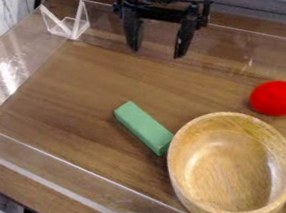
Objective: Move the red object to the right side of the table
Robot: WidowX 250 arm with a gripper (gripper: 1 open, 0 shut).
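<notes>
I'm looking at the dark brown wood-grain surface (pixel 76 93) w/ low clear plastic walls round it. Largest thing on it is the round pale wooden bowl (pixel 233 166) at the near right corner; the green rectangular block (pixel 143 127) lies just off the bowl's left rim, roughly mid-surface, angled.

My black gripper (pixel 156 34) hangs over the far edge, pointing down, jaws spread wide w/ nothing between them.

The small round bright red toy fruit (pixel 275 97) sits hard against the right edge, just beyond the bowl's far rim, well apart from the gripper. It's near enough a ball, so no real long axis; its pale green leafy stub points toward the right wall, roughly level.

My read: the fruit already lies on the right side, so either the job is as good as done or the approach hasn't begun; can't say which. If a pick is still wanted, next move calls for bringing the jaws across to the right edge, over the fruit, keeping clear of the wall and bowl rim.
</notes>
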